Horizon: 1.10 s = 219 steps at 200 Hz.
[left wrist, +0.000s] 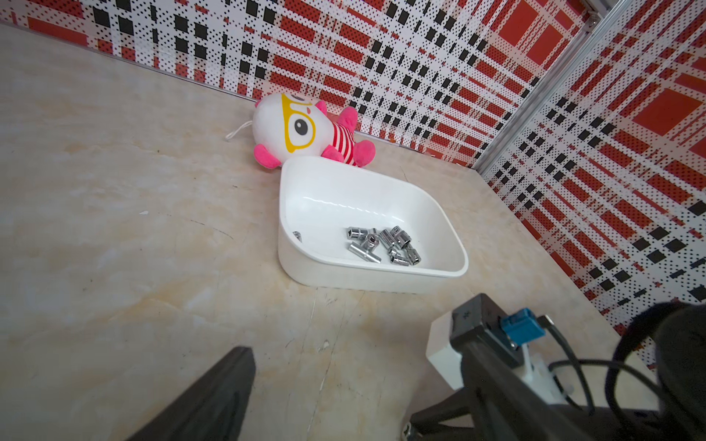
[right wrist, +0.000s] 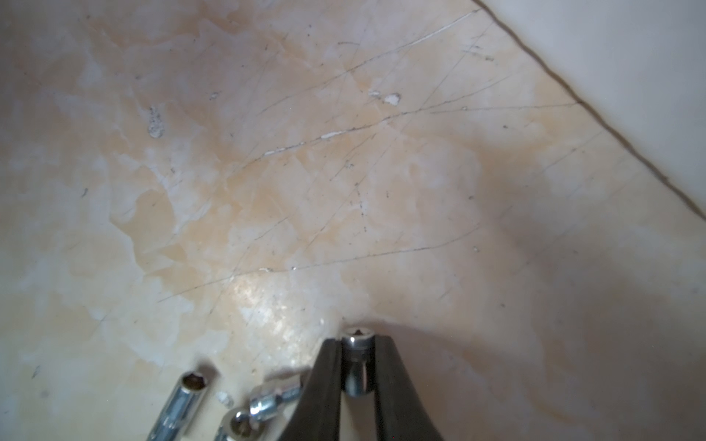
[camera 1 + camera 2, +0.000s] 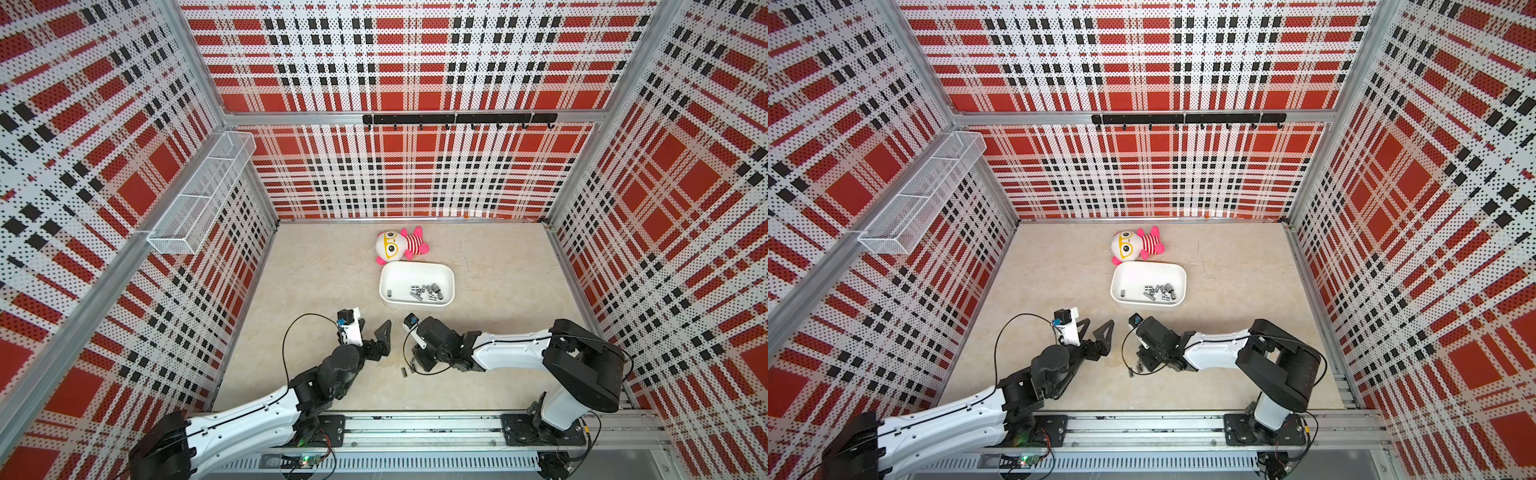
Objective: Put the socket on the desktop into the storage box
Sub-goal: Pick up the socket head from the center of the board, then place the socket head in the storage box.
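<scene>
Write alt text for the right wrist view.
The right gripper is shut on a small chrome socket over the scratched beige desktop. Other loose sockets lie on the desktop beside it, and a white surface shows at the frame's edge.

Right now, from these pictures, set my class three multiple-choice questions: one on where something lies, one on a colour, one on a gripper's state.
1. Where does the plush doll lie?
A) inside the storage box
B) on the desktop beside that box
C) beneath that box

2. What colour is the storage box?
A) white
B) red
C) black

3. The right gripper is:
A) open and empty
B) shut on a socket
C) shut on nothing

Answers:
1 B: the doll rests on the desktop at the box's far side.
2 A: its walls are white in both top views.
3 B: in the right wrist view the jaws pinch a socket.
</scene>
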### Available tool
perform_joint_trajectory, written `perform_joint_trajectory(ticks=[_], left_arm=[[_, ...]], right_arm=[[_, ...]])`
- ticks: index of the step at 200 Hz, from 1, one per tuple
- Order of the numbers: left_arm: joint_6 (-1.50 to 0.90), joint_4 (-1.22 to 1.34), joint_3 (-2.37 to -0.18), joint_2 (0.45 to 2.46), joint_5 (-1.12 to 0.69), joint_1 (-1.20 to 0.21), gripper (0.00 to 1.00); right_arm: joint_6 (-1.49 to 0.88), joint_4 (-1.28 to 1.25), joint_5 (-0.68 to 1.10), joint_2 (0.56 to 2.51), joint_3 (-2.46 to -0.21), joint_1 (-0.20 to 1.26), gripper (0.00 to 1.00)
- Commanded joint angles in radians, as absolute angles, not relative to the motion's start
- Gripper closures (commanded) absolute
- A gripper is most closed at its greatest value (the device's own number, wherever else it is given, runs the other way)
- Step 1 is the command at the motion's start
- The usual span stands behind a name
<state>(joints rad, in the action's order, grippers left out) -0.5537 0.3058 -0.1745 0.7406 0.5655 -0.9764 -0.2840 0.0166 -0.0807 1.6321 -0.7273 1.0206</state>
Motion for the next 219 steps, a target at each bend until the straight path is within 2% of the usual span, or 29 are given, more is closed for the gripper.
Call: perform_joint_trajectory(ticks=[1, 38, 70, 96, 153, 219], left_arm=[[-0.558, 0.297, -0.172, 0.736, 0.574, -0.968, 0.1], [-0.52, 0.293, -0.188, 0.742, 0.512, -0.96, 0.09], [-0.517, 0.287, -0.192, 0.736, 0.493, -0.958, 0.09], [-0.484, 0.303, -0.198, 0.745, 0.405, -0.957, 0.09], [-0.476, 0.302, -0.224, 0.798, 0.353, -0.958, 0.09], [-0.476, 0.301, -0.237, 0.828, 0.333, -0.96, 0.09]], right_arm=[[-0.295, 0.034, -0.156, 1.559, -0.715, 1.027, 0.95], [-0.322, 0.09, -0.302, 1.411, -0.747, 1.01, 0.99], [-0.337, 0.082, -0.233, 1.338, -0.795, 0.872, 0.98], [-0.318, 0.12, -0.287, 1.425, -0.909, 0.799, 0.97], [-0.347, 0.212, -0.179, 1.687, -1.174, 0.652, 0.93], [-0.375, 0.25, -0.123, 1.841, -1.246, 0.616, 0.87]])
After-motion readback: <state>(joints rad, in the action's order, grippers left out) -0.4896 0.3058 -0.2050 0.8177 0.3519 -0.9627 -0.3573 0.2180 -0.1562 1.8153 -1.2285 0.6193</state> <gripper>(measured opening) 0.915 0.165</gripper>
